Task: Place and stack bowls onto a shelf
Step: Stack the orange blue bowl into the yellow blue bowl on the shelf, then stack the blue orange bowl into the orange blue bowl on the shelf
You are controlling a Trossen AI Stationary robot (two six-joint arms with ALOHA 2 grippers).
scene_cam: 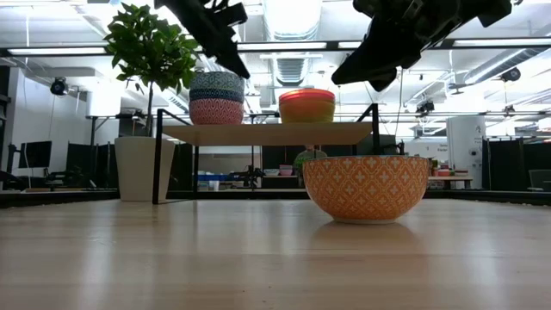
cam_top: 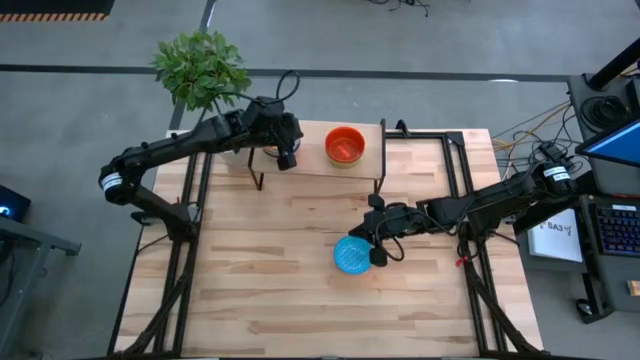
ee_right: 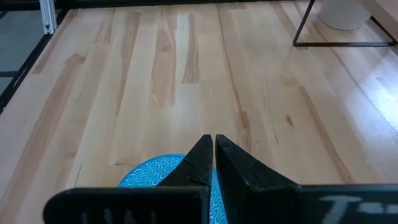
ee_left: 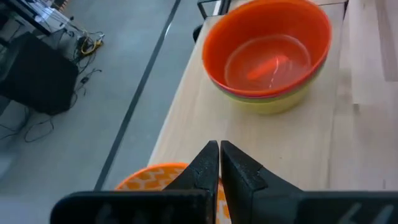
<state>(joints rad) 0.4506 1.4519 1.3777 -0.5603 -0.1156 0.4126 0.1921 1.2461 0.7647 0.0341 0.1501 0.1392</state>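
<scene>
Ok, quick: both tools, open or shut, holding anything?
Left tool: shut, above the shelf, holding nothing visible.
Right tool: shut, over the blue-patterned bowl, no grip visible.

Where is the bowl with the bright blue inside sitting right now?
In the high view, the blue-inside bowl sits on the tabletop, right of centre, in front of the shelf, directly beside the right pincer.

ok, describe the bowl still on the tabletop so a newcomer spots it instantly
Start at the wooden table, in front of the shelf. The lone bowl sits on the tabletop, under the right gripper. Orange patterned outside, bright blue inside; every other bowl is stacked on the shelf.
</scene>
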